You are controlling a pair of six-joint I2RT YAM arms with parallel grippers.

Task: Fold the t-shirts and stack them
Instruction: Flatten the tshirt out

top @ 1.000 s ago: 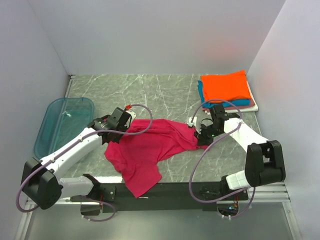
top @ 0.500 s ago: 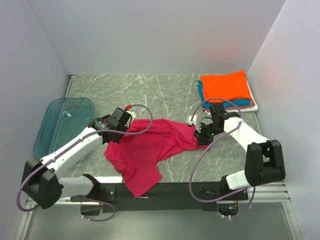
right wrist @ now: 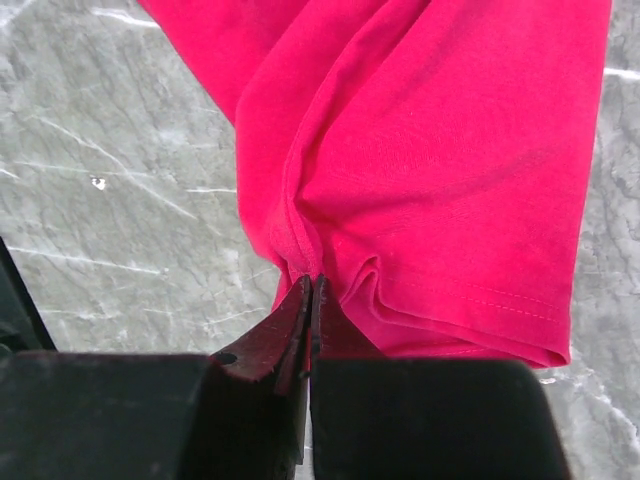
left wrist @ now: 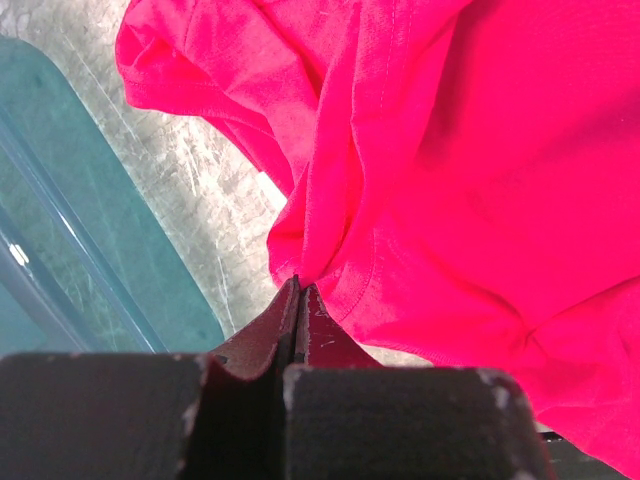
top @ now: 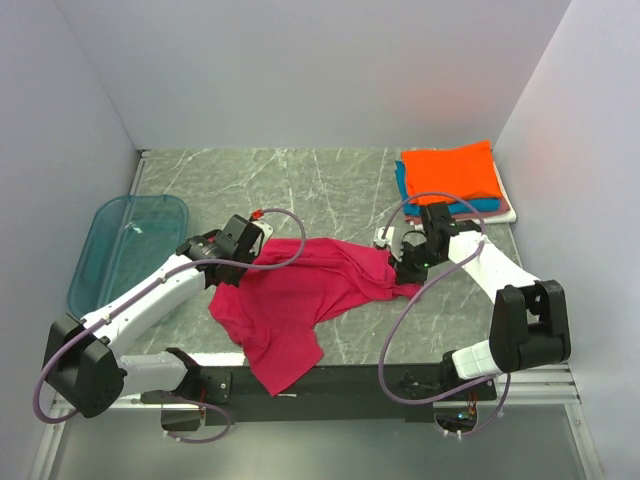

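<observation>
From above, the magenta-red t-shirt (top: 300,295) lies crumpled and unfolded on the near middle of the grey marbled bench (top: 300,185), its lower end draped over the near edge between the two arm bases. The left fingers (top: 228,274) sit at the shirt's left edge and the right fingers (top: 405,271) at its right tip. From this height both pairs are too small to read, though each seems to be buried in cloth. At the far right corner sits a stack of folded shirts: the orange t-shirt (top: 450,172) on top, a teal-blue t-shirt (top: 404,188) under it, and a white edge (top: 506,214) showing at the bottom. The translucent blue tray (top: 120,245) rests on the left side of the bench, just beside the left arm.

At the left wrist, the left fingers (left wrist: 293,305) are pressed together with a gathered fold of the magenta-red t-shirt (left wrist: 450,180) pinched at their tips. The cloth fans up and to the right from that pinch. Bare bench (left wrist: 190,190) shows to the left of it, and beyond that the blue tray (left wrist: 60,230).

At the right wrist, the right fingers (right wrist: 303,305) are likewise closed tight, clamped on a bunched fold near a hemmed edge of the magenta-red t-shirt (right wrist: 430,150). The hem's stitching runs along the lower right. Marbled bench (right wrist: 120,200) fills the left of this view.
</observation>
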